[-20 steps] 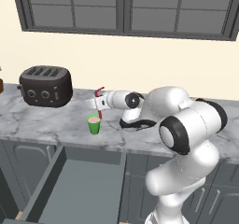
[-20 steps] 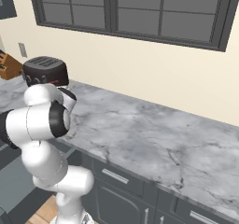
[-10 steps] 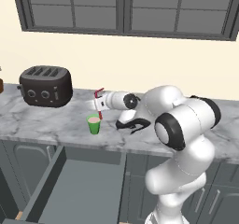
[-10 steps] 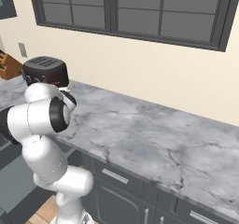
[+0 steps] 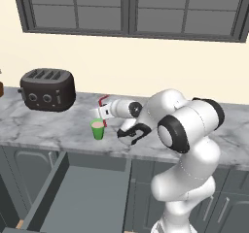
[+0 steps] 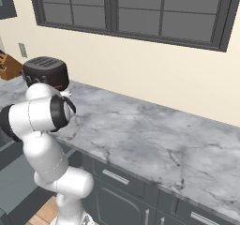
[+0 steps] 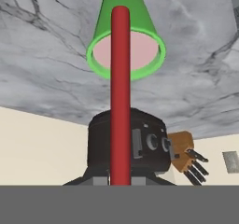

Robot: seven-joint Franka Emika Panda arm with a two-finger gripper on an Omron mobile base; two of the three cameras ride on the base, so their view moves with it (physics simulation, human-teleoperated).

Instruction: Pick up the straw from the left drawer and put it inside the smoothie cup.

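**Straw poised beside the cup**

Clamped tight on the straw point(image 7: 120, 97), gripper point(image 5: 102, 111) just above and behind the smoothie cup point(image 5: 97, 129). Red stick lined across the cup's pink mouth in the hand view, lower end close beside it. Insertion step in hand, by the look of it; next, raising and shifting the straw over the rim, lowering it in, then releasing. Left drawer point(image 5: 78, 198) open below the cup. Fingertips hard to make out; the straw end not yet touching smoothie.
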